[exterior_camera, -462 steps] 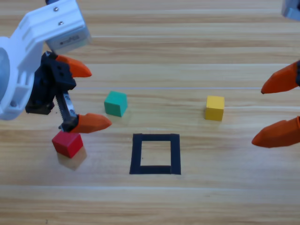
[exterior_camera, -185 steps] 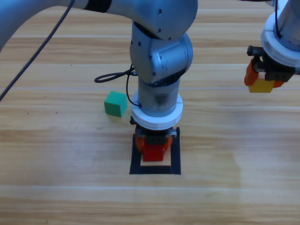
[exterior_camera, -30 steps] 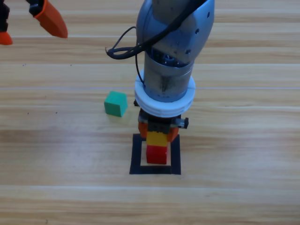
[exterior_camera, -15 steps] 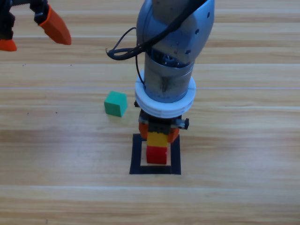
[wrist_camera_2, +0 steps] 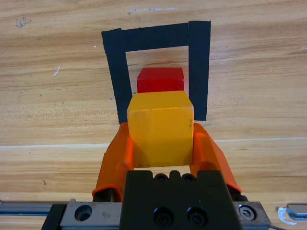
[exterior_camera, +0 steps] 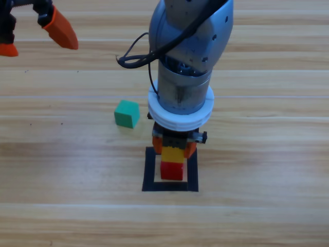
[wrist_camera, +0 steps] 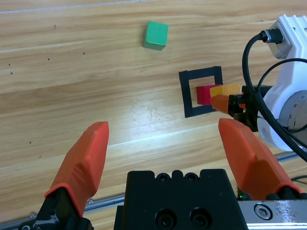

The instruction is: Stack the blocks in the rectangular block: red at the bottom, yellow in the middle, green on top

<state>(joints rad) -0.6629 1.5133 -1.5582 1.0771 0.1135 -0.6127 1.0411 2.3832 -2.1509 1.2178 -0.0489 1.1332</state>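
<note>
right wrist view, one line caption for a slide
Right gripper holds the yellow cube near the red cube inside the tape outline.

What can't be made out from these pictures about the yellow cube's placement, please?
- High view: the right claw and its arm cover most of the yellow cube; contact with the red cube is hidden.
- Right wrist view: the yellow cube hides most of the red cube, so any gap is unseen.
- Left wrist view: too small to tell.

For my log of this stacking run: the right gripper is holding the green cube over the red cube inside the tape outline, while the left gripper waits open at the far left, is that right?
Not quite: the right gripper is shut on the yellow cube, not the green one, as the right wrist view shows. The green cube sits alone on the table, outside the tape outline. The rest stands: the red cube is inside the outline, and the left gripper waits open at the far left.
</note>
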